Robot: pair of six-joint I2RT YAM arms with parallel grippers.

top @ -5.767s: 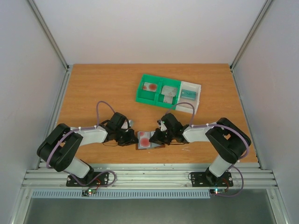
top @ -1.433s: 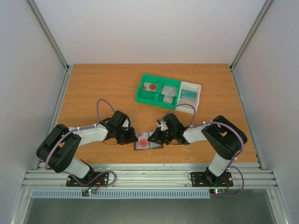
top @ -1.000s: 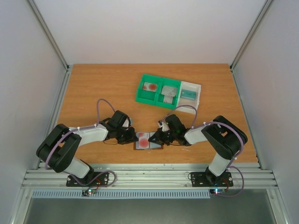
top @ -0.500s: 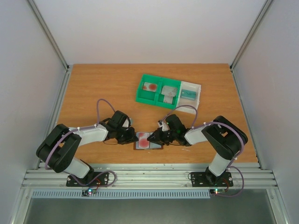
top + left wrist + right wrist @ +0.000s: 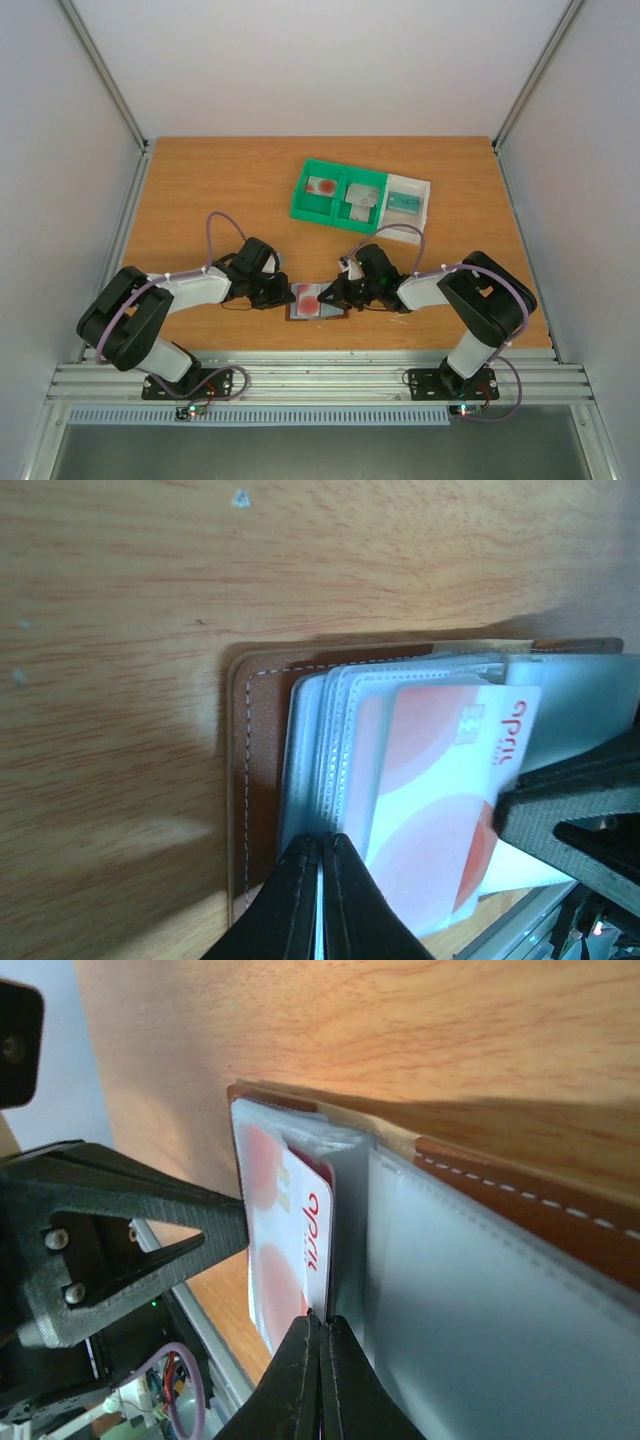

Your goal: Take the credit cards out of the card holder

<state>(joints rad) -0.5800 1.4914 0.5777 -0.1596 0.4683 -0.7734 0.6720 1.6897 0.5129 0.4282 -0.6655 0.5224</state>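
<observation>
Card holder (image 5: 334, 307) between left end effector (image 5: 287, 297), right end effector (image 5: 323, 297); tray (image 5: 299, 206) well apart

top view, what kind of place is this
Most likely a robot test cell in a lab: a wooden table boxed in by plain white walls and aluminium rails, with a left arm and a right arm bolted at its near edge, a card holder between them.
</observation>
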